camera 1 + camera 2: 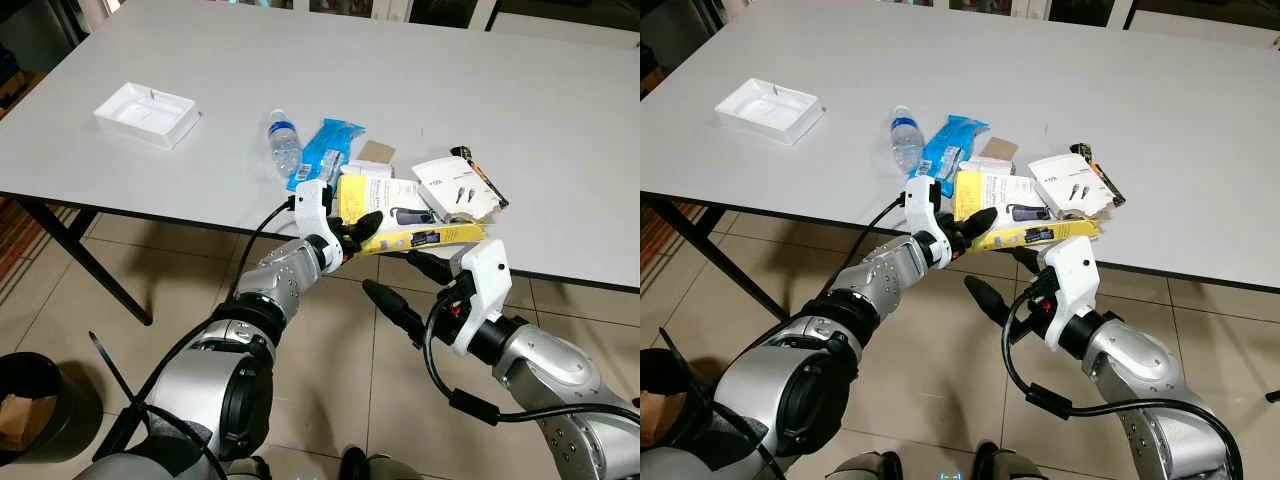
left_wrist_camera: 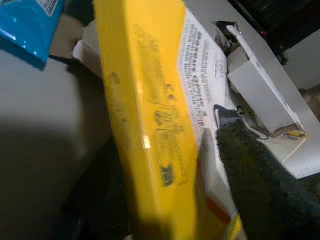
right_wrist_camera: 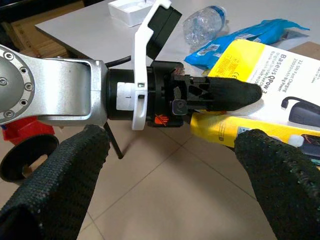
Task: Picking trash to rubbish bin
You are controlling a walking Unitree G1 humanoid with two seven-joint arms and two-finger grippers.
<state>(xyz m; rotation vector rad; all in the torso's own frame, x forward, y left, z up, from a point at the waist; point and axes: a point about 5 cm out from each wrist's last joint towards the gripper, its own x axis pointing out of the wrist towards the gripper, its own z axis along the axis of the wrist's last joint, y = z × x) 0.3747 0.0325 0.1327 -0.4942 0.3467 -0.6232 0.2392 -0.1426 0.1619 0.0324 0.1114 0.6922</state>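
Left claw (image 1: 352, 232) clamped on yellow power bank box (image 1: 400, 215) at tabletop (image 1: 560, 110) near edge, box's long axis running along that edge toward right arm. Right claw (image 1: 415, 285) spread apart, just below the box's overhanging end. Rubbish bin (image 1: 40, 405) on floor, far left.

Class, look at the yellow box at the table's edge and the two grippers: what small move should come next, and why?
Probably lift the yellow box clear of the table: the left gripper is shut on it, while the right gripper waits open below the edge.
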